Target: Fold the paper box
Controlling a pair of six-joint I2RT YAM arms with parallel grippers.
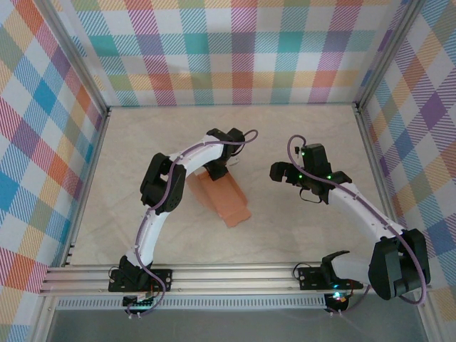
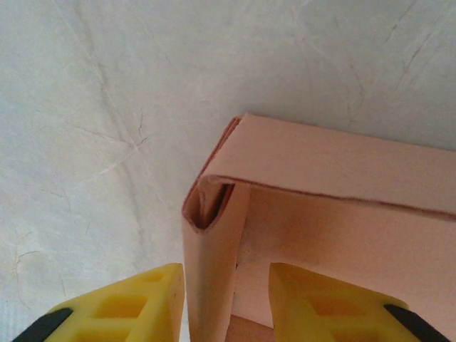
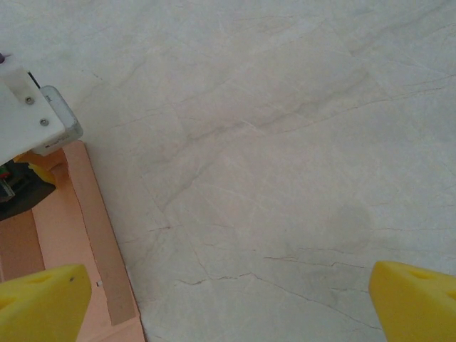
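Plainly, the salmon-orange thin-card paper box (image 1: 226,198) sits mid-frame in the top view; the left gripper (image 2: 224,274) straddles its folded wall, jaws part-open; ungripped, that wall may spring flat; the right gripper (image 3: 228,274) gapes wide, empty, beside it.

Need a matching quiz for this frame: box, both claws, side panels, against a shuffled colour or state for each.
Things:
1. box
2. left claw
3. right claw
4. panels

Colour or state:
A. wide open, empty
B. salmon-orange
C. pastel plaid
D. open, astride the box's edge

Pairs: 1-B, 2-D, 3-A, 4-C
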